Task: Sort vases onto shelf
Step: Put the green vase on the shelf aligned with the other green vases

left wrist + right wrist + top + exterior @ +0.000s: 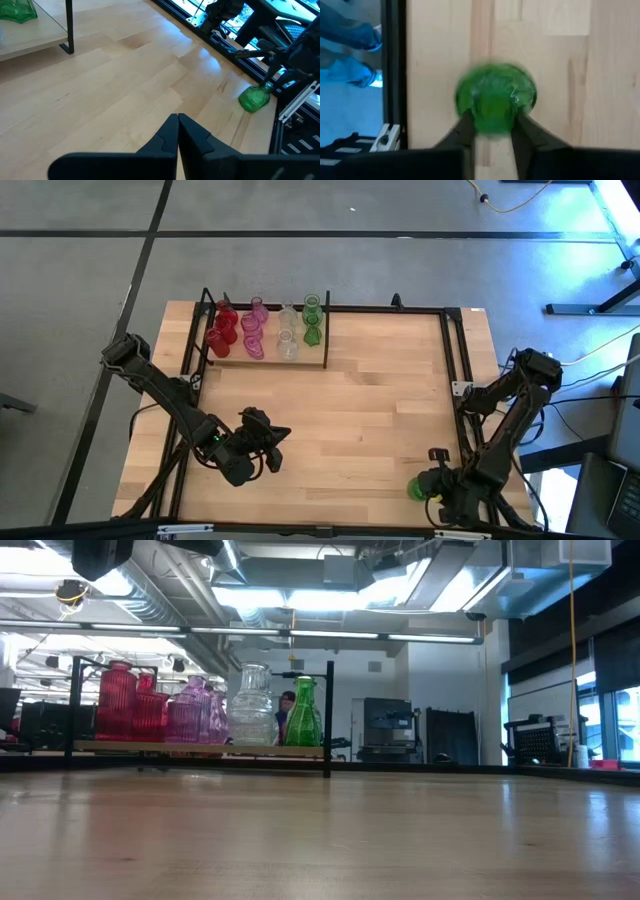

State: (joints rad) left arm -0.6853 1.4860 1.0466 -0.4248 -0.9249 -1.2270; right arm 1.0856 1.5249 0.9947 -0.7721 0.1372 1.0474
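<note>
The shelf occupies the upper left of the table in the high view, and the vases on it stand grouped by colour from left to right: red vases, pink vases, clear vases and green vases. This grouping indicates that the sort is nearly complete and that the green end, nearest the shelf's right post, is the likely destination for any further green piece. One loose green vase remains on the table at the lower right of the high view, close to the table's right rail and well apart from the shelf. The right gripper is positioned over it. In the right wrist view the vase sits at frame centre, and the two dark fingers are on both sides of its narrow neck, so the jaws are closing on the neck; a firm clamp cannot be confirmed, and the vase appears to rest on the wood. The left gripper waits at the lower left of the high view, jaws together and empty, clear of the working path.
</note>
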